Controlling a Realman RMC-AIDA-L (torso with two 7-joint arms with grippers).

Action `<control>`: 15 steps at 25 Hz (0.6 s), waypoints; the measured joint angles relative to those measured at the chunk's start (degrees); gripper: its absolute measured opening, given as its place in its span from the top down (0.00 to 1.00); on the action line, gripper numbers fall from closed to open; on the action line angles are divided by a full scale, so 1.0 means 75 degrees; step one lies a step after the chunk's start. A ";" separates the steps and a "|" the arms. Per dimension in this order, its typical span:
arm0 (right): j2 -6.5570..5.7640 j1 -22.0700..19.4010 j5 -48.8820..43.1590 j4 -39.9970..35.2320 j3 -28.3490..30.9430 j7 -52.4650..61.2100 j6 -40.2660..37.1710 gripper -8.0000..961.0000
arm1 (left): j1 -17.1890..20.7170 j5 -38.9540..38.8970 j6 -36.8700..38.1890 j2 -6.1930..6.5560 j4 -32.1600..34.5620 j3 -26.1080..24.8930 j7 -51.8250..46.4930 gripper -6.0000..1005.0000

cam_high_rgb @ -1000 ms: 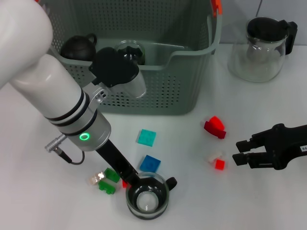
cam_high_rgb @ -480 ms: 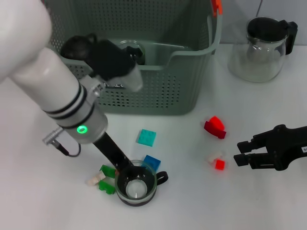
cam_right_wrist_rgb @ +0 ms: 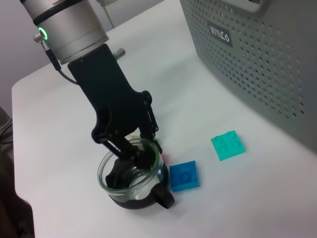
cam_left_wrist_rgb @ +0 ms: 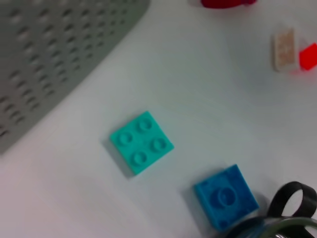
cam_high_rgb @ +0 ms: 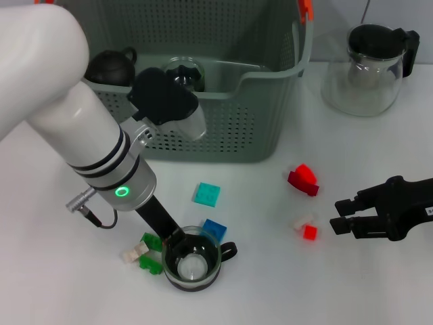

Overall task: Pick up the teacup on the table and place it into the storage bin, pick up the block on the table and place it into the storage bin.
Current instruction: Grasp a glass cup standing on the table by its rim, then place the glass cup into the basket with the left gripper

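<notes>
The glass teacup (cam_high_rgb: 193, 265) with a black base and handle stands on the white table near its front edge. My left gripper (cam_high_rgb: 173, 245) reaches down onto it and is closing on its rim, one finger inside the cup (cam_right_wrist_rgb: 130, 174) and one outside. Blocks lie close by: a blue block (cam_high_rgb: 215, 229) touching the cup's far side, a teal block (cam_high_rgb: 206, 194) beyond it, green blocks (cam_high_rgb: 150, 251) to its left. The grey-green storage bin (cam_high_rgb: 260, 128) stands behind them. My right gripper (cam_high_rgb: 342, 215) hovers open at the right, holding nothing.
A glass teapot (cam_high_rgb: 369, 68) stands at the back right. A red block (cam_high_rgb: 302, 179) and a small red and white piece (cam_high_rgb: 306, 229) lie between the cup and my right gripper. Inside the bin are a black pot (cam_high_rgb: 111, 66) and a glass vessel (cam_high_rgb: 184, 72).
The teacup has moved left and slightly away from the front edge together with my left gripper, ending against the blue block. The right arm has stayed still.
</notes>
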 joint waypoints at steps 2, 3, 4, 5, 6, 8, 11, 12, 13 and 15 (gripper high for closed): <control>0.0000 -0.0001 0.0000 0.0000 0.0002 0.0000 -0.0003 0.57 | 0.0003 0.0004 -0.0010 0.0011 0.0020 -0.0028 -0.0067 0.60; 0.0000 -0.0002 0.0000 0.0000 0.0002 0.0000 -0.0003 0.57 | 0.0002 0.0009 -0.0001 0.0019 0.0028 -0.0037 -0.0073 0.61; 0.0000 -0.0003 0.0000 0.0000 0.0003 0.0000 -0.0003 0.57 | -0.0001 0.0014 0.0010 0.0021 0.0031 -0.0039 -0.0074 0.65; 0.0000 -0.0005 0.0000 0.0000 0.0005 0.0000 -0.0003 0.57 | -0.0003 0.0020 0.0027 0.0024 0.0036 -0.0040 -0.0074 0.69; 0.0000 -0.0005 0.0000 0.0000 0.0005 0.0000 -0.0003 0.57 | -0.0001 0.0021 0.0041 0.0027 0.0051 -0.0040 -0.0072 0.73; 0.0000 -0.0005 0.0000 0.0001 0.0007 0.0000 -0.0003 0.57 | 0.0021 0.0012 0.0067 0.0028 0.0097 -0.0063 -0.0048 0.82; 0.0000 -0.0009 0.0000 0.0000 0.0008 0.0000 -0.0015 0.57 | 0.0046 -0.0091 0.0287 0.0043 0.0174 -0.0409 0.0173 0.88; 0.0000 -0.0014 0.0000 0.0000 0.0009 0.0000 -0.0021 0.57 | 0.0049 -0.0191 0.0432 0.0042 0.0179 -0.0659 0.0344 0.91; 0.0000 -0.0015 0.0001 0.0000 0.0008 0.0000 -0.0023 0.57 | 0.0049 -0.0314 0.0587 0.0046 0.0186 -0.0951 0.0554 0.93; 0.0000 -0.0026 0.0000 0.0000 0.0009 0.0000 -0.0027 0.57 | 0.0036 -0.0831 0.1144 0.0056 0.0122 -0.1921 0.1255 0.95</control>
